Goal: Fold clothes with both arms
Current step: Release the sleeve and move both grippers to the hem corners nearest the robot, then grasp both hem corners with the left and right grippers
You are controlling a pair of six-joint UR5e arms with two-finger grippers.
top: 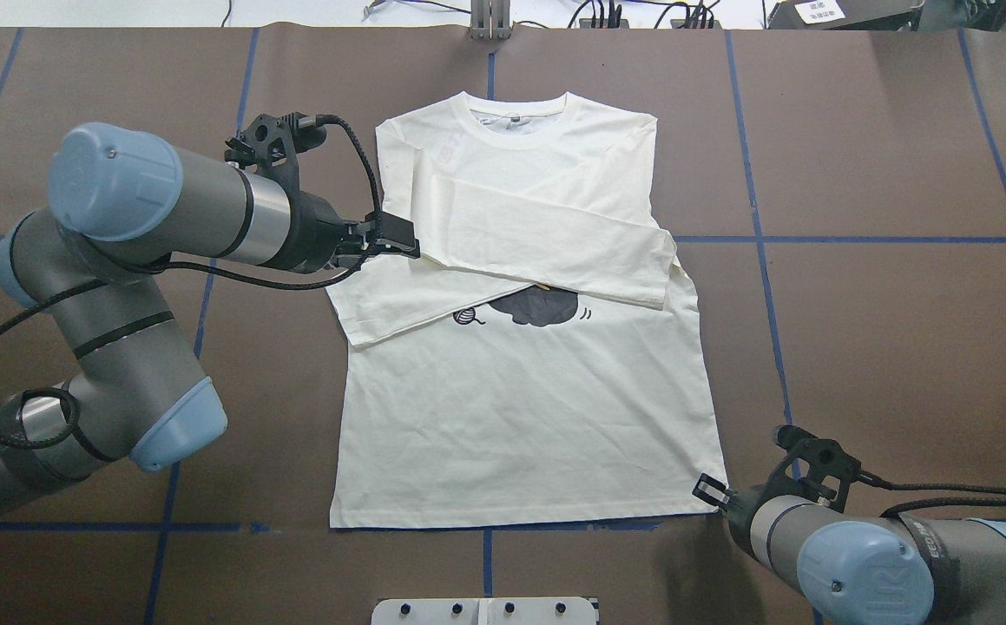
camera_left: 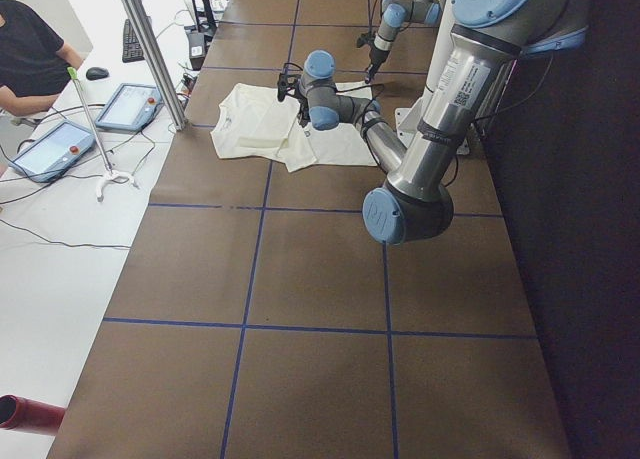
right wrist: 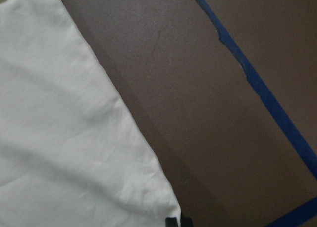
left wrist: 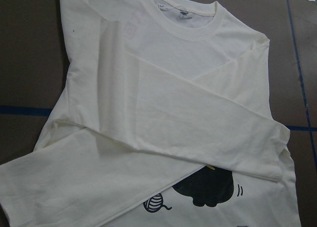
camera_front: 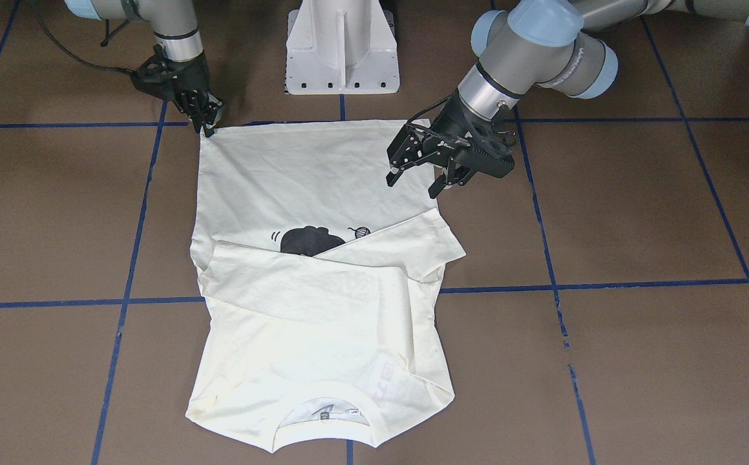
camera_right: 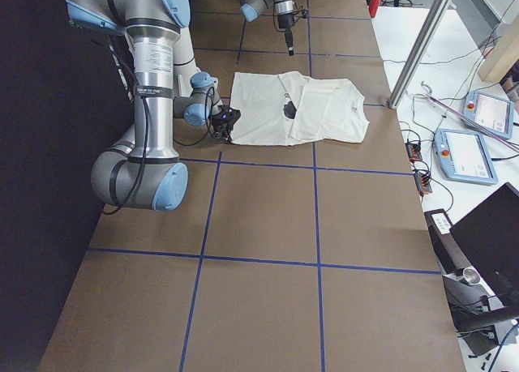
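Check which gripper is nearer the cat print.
Left. The left gripper is at the side edge of the shirt, a short way from the cat print. The right gripper is at the hem corner, farther off.

T-shirt (top: 520,417) on table (top: 884,347), sleeves (top: 546,230) crossed on chest; left jaws over edge, right jaws at hem corner.

T-shirt (top: 537,408) flat on brown bench (top: 884,347), collar at far side. Both sleeves folded across chest, half covering black cat print (top: 542,306). L end effector (top: 400,241) over shirt's left edge, by the sleeves. R end effector (top: 711,491) at hem's near right corner.
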